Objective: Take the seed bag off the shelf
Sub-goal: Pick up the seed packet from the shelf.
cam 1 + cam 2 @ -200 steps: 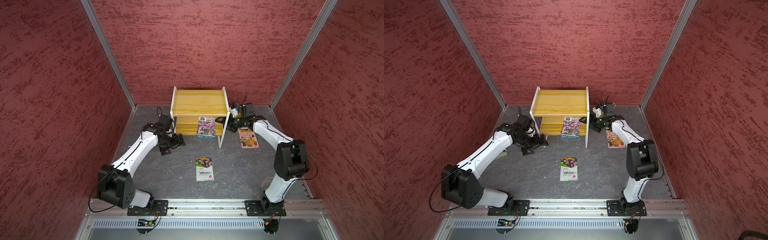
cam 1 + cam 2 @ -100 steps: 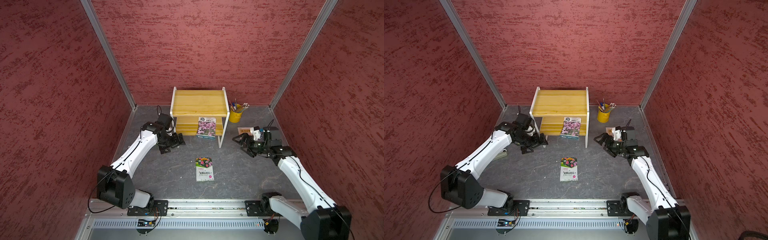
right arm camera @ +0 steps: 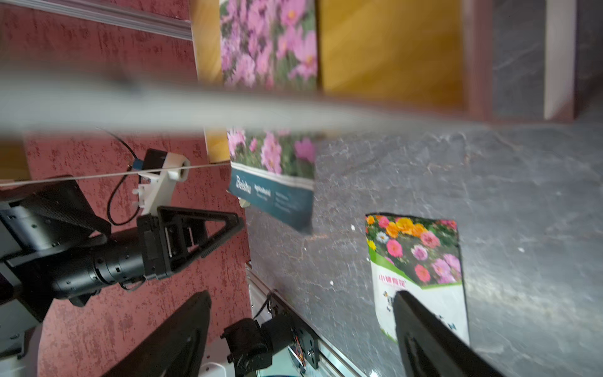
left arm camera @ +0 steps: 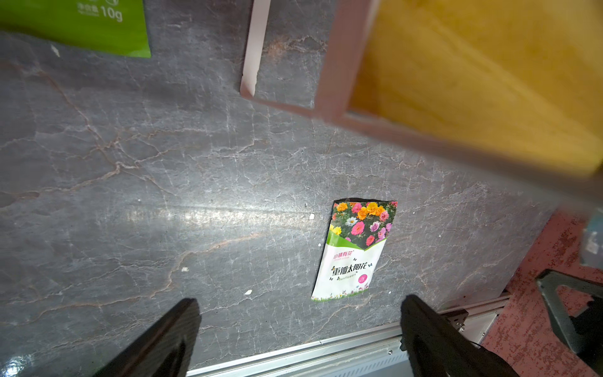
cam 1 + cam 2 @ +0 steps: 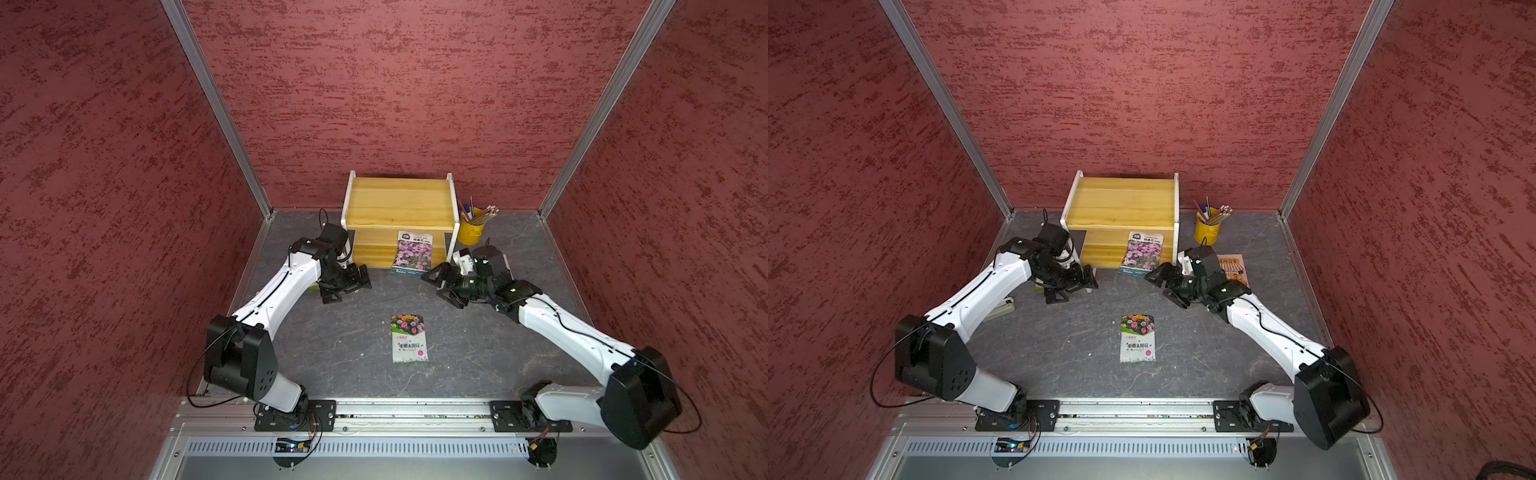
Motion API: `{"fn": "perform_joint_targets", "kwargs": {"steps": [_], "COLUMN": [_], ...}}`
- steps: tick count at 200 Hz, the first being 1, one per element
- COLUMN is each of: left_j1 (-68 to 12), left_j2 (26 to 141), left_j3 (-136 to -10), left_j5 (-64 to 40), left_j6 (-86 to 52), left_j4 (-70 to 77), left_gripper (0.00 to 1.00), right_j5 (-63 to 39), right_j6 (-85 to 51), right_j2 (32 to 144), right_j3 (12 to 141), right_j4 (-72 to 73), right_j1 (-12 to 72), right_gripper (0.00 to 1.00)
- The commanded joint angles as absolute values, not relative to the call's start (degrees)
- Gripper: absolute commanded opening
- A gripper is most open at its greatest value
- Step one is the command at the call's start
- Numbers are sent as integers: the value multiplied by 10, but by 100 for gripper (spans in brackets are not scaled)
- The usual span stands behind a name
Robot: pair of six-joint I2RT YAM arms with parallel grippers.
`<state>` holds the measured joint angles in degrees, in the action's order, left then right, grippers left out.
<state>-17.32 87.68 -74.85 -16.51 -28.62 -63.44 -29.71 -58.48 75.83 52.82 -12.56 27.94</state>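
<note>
1. The shelf [image 5: 399, 205] [image 5: 1121, 203] is set against the back wall, with its white frame legs on the grey floor [image 5: 353, 332].
2. The seed bag [image 5: 412, 254] [image 5: 1142, 253] [image 3: 270, 58], printed with pink flowers, is laid on the lower board toward the right side. Its dark bottom edge is carried out past the board's front edge, and whether that edge reaches the floor cannot be made out.
3. The right gripper [image 5: 434, 286] [image 5: 1156, 286] [image 3: 301, 295] is held low just in front of the shelf's right front leg, near the bag's overhanging corner. Its fingers are spread apart and nothing is held between them.
4. The left gripper [image 5: 348, 286] [image 5: 1073, 286] [image 4: 300, 303] is held low by the shelf's left front leg, with its fingers likewise spread wide around nothing.
5. A stretch of bare floor is left between the two grippers, in front of the lower board's edge.
6. A second packet [image 5: 409, 338] [image 5: 1138, 338] [image 4: 355, 251], printed with mixed flowers, is laid flat nearer the rail [image 5: 415, 409], well apart from the shelf.
7. A yellow cup [image 5: 471, 232] [image 5: 1208, 228] of pencils is stood just beside the shelf's right legs.
8. An orange packet [image 5: 1235, 268] is seen in a top view on the floor beside the right wrist, and a green packet [image 4: 81, 26] is seen in the left wrist view.
</note>
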Motion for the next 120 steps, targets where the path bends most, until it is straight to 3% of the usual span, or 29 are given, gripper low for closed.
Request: {"fn": "perform_joint_targets", "kwargs": {"steps": [1, 80, 120], "left_j1": [-173, -173, -173], "left_j2": [889, 892, 893], "left_j3": [-770, -772, -776], "left_j5": [-162, -163, -166], "left_j6": [-273, -275, -279], "left_j4": [-630, -642, -646], "left_gripper": [100, 100, 100], "right_j5": [-272, -229, -244], "right_j6": [-588, -606, -612], "right_j2": [787, 864, 907], "right_j3": [566, 590, 600], "right_j4": [-62, 19, 70], "right_j1": [283, 301, 309], "right_gripper": [88, 79, 67]}}
